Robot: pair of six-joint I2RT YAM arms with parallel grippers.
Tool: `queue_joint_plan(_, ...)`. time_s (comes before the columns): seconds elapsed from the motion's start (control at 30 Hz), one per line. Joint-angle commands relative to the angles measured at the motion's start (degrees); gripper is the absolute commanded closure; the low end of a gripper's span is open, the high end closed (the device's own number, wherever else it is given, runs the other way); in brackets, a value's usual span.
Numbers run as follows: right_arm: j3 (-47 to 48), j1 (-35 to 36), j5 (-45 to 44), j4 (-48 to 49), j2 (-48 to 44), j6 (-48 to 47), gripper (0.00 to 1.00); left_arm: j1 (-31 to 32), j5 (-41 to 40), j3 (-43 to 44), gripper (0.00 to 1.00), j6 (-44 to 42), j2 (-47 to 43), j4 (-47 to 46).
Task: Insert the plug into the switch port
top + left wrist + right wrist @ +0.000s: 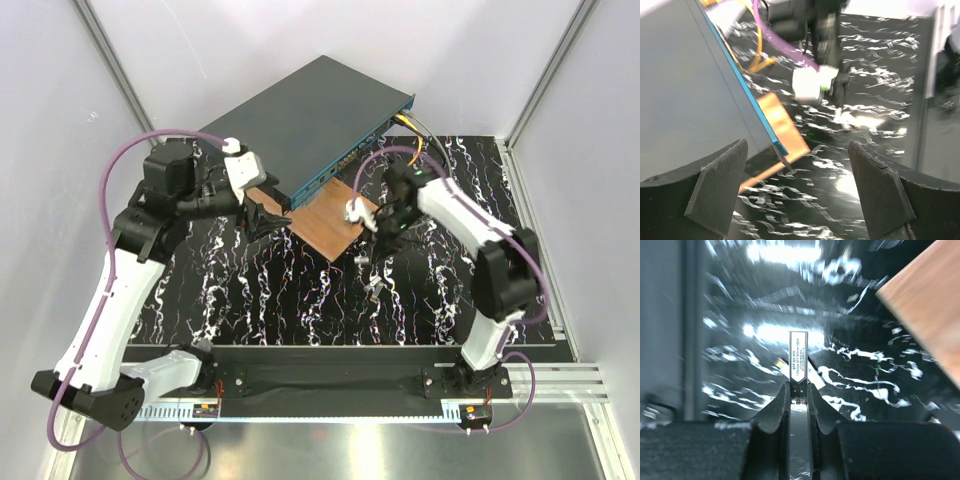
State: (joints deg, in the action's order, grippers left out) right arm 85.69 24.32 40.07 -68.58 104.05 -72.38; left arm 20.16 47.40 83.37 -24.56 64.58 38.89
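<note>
We should square the plug (799, 362) to the sockets of the switch (300, 120) and ease it in straight; it hangs in front of that face, apart from it. The right gripper (799, 392) pinches its tail narrowly; the left gripper (797, 155) gapes wide, empty, beside the switch's corner.

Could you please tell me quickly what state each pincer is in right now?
Left pincer: open, holding nothing.
Right pincer: shut on the plug.

Switch (300, 125) angled at back of mat (250, 290), wooden board (330, 222) under it, sticking out past its front. Right gripper (372, 240) by board's right edge, left gripper (265, 215) by its left.
</note>
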Motion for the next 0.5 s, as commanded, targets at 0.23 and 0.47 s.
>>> queue_joint_plan(0.23,10.72,-2.69,29.94,-21.5,-8.25,12.17,1.0,19.89,-8.44,0.57,0.13,-34.58,-4.02,10.85)
queue_joint_plan(0.47,7.22,-2.69,39.46,-24.68,-9.74,13.67,1.0,31.07,-16.19,-1.11,0.18,-44.96,1.42,11.03)
